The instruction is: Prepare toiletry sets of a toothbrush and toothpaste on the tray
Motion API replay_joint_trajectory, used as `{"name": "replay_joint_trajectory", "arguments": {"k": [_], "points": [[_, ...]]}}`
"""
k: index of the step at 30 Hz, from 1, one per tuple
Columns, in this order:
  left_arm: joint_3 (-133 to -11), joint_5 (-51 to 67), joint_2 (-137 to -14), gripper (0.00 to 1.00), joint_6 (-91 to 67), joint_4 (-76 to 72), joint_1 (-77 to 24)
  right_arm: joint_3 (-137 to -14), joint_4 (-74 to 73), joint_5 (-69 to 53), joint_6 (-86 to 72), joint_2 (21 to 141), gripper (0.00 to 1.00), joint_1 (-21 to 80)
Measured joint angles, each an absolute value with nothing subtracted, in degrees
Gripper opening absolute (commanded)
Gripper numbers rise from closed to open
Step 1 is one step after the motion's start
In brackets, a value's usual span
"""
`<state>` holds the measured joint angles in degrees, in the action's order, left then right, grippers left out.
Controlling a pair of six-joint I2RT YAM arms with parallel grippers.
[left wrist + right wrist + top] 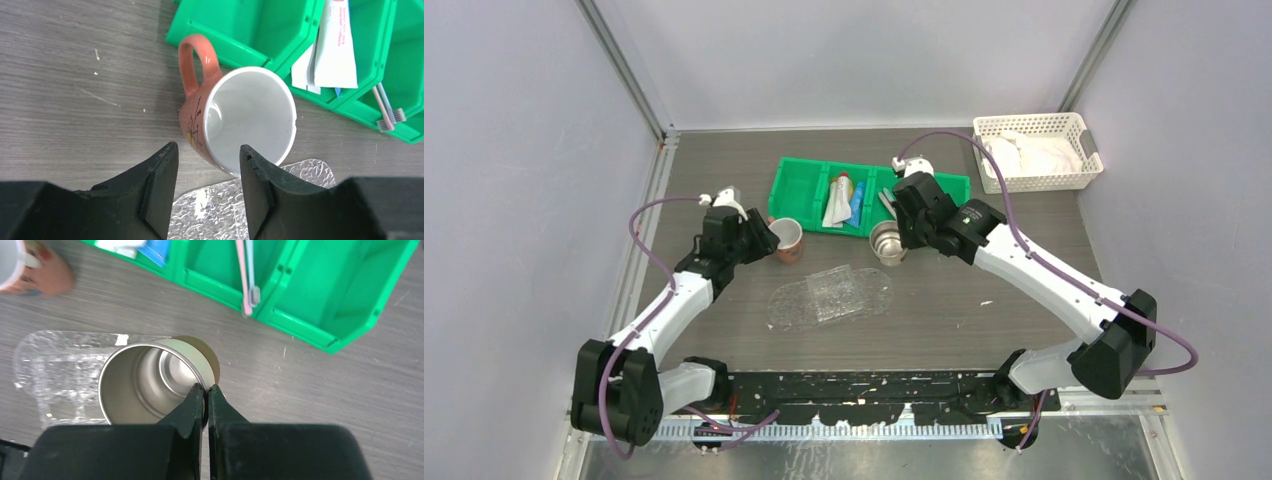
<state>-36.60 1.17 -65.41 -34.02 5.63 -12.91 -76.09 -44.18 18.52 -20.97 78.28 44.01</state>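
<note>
The see-through tray [829,297] lies mid-table with nothing on it. White toothpaste [839,200] and a blue tube [857,203] lie in the green bin [799,183]. A pink toothbrush [243,275] and a grey one [251,270] share the compartment beside them. My left gripper [208,147] is open, its fingers on either side of the near wall of an orange mug [245,115] that stands just behind the tray [215,205]. My right gripper [205,386] is shut on the rim of a metal cup [145,385] at the tray's right end.
A white lattice basket [1034,150] with white cloth in it stands at the back right. The green bin's far-right compartment [350,285] holds nothing. Grey walls close in the table on both sides and at the back.
</note>
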Motion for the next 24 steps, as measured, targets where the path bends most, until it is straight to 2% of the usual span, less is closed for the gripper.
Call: {"name": "replay_joint_trajectory", "arguments": {"k": [4, 10, 19, 24], "points": [[-37.0, 1.5, -65.8, 0.45, -34.0, 7.7, -13.0, -70.9, -43.7, 18.3, -21.3, 78.2, 0.01, 42.4], [-39.7, 2.6, -69.2, 0.25, -34.0, 9.6, -13.0, -67.4, -41.5, 17.0, -21.9, 78.2, 0.01, 41.2], [-44.2, 3.9, -72.6, 0.17, -33.3, 12.9, -13.0, -62.0, -36.7, 12.6, -23.2, 78.3, 0.01, 41.2], [-46.8, 4.6, -72.4, 0.16, -32.4, 17.7, -13.1, -61.3, -35.3, 11.1, -23.3, 78.3, 0.01, 41.2]]}}
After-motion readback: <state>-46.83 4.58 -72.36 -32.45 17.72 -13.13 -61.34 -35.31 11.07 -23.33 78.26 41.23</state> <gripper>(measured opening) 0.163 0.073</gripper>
